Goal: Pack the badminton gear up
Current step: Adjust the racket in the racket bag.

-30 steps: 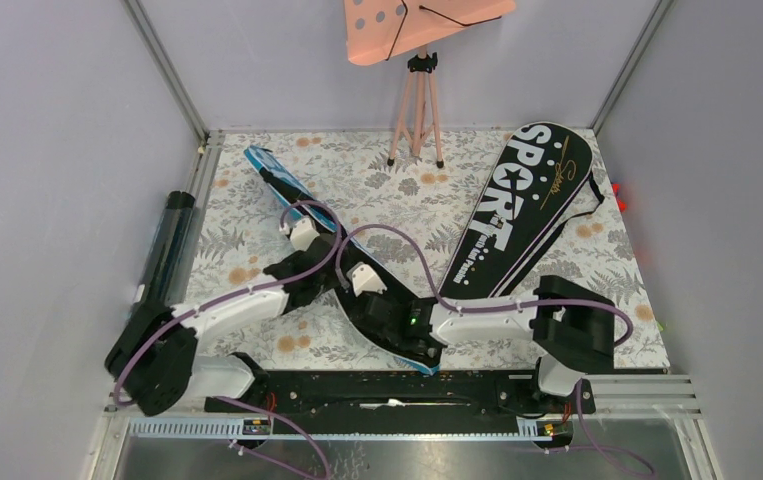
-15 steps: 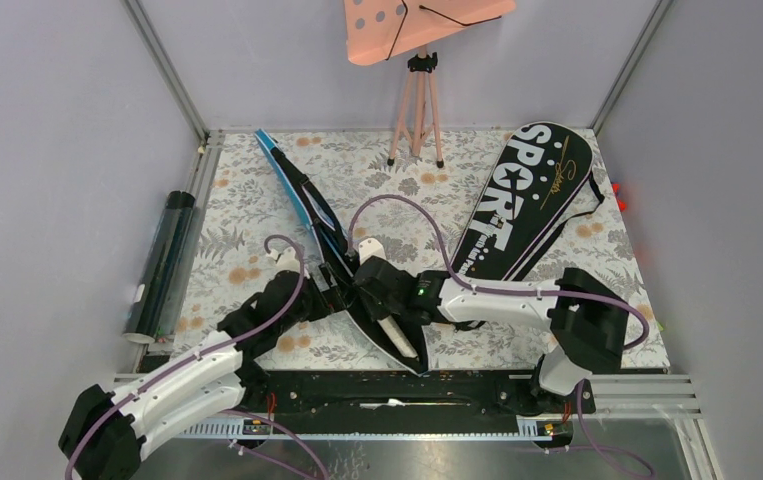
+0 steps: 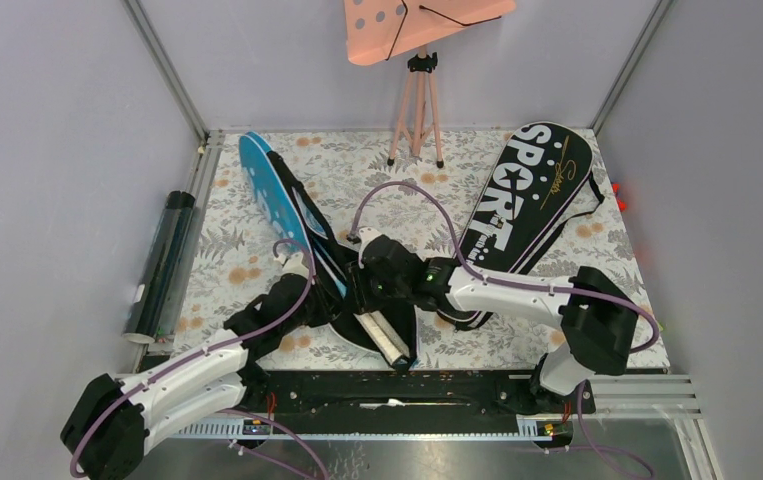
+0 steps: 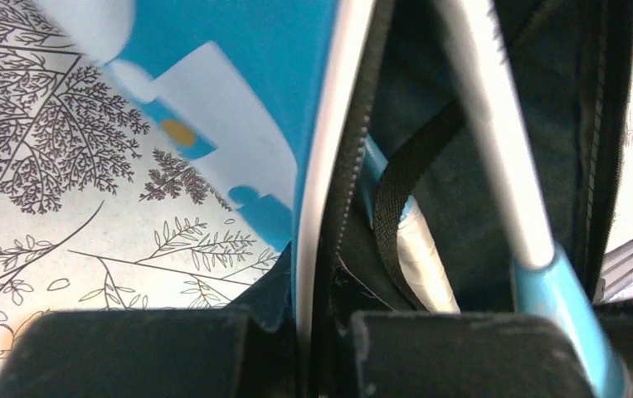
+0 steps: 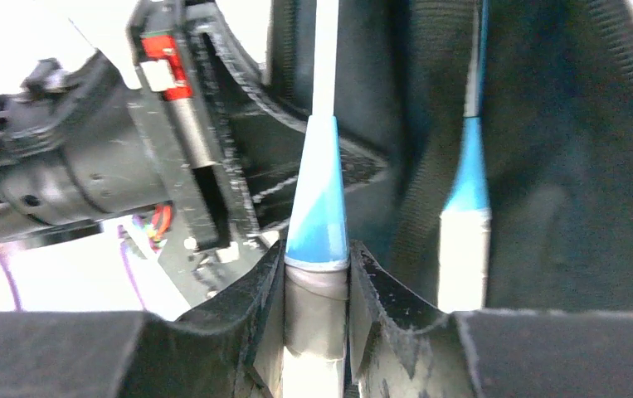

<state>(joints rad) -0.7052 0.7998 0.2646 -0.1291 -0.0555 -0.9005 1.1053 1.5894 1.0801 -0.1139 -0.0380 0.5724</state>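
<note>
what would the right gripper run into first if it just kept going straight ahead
Probably the blue bag's dark lining, just past the racket the right gripper clamps; a second racket lies right of that line. Depth is unclear.

The left arm [image 3: 192, 368] and right arm [image 3: 505, 291] meet at the blue bag [image 3: 267, 190].

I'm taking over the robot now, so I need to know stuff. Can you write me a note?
Left tool: shut on the open edge of the blue bag.
Right tool: shut on a racket at its handle, shaft going into that bag.
Done: a second racket lies inside the bag.
Elsewhere: black SPORT bag flat at the far right, black tube far left.
Left: push the held racket in, close the bag, pack the tube.
</note>
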